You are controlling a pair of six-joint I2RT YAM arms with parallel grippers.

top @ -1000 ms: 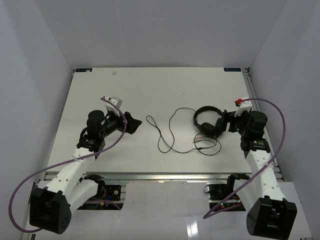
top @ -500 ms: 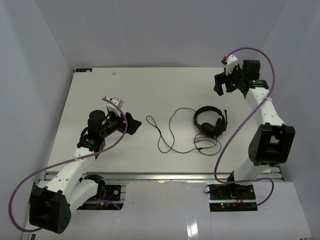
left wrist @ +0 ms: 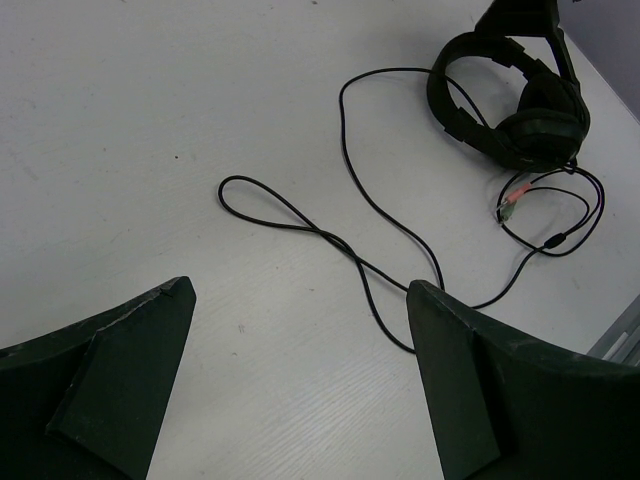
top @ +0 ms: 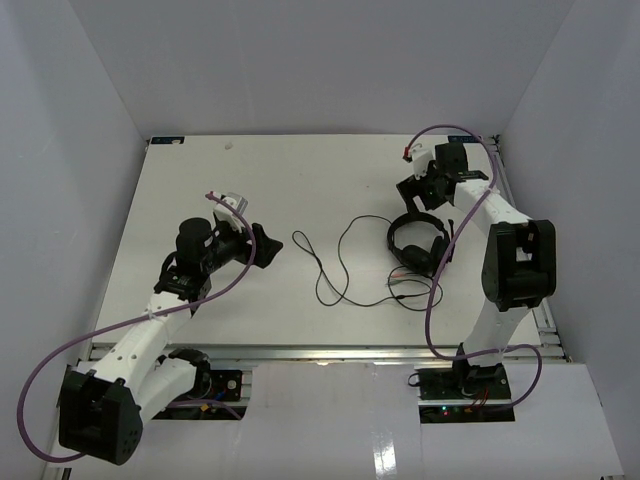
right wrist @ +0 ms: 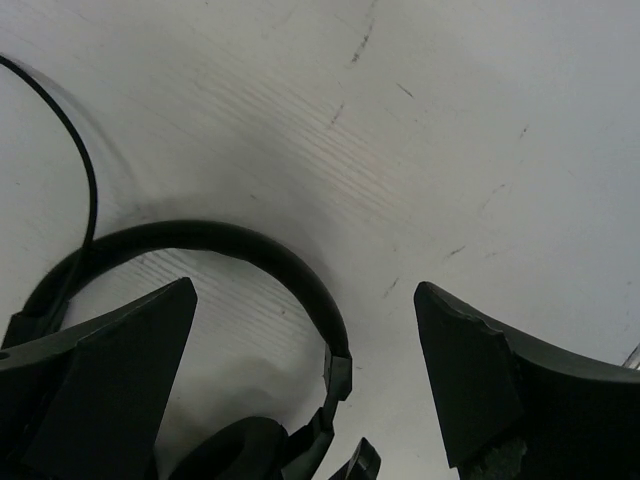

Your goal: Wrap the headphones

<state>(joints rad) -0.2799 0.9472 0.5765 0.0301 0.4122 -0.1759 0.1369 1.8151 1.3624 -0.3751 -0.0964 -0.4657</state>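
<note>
The black headphones (top: 416, 244) lie on the white table right of centre, the earcups toward the near side. Their thin black cord (top: 330, 268) loops out to the left and curls back to two small coloured plugs (top: 396, 283). My right gripper (top: 418, 193) is open and hangs just above the far side of the headband (right wrist: 250, 255), which lies between its fingers in the right wrist view. My left gripper (top: 266, 247) is open and empty, left of the cord loops (left wrist: 340, 235). The left wrist view shows the headphones (left wrist: 510, 100) at the top right.
Purple cables trail from both arms. The right arm reaches far forward along the table's right edge (top: 497, 200). White walls enclose the table on three sides.
</note>
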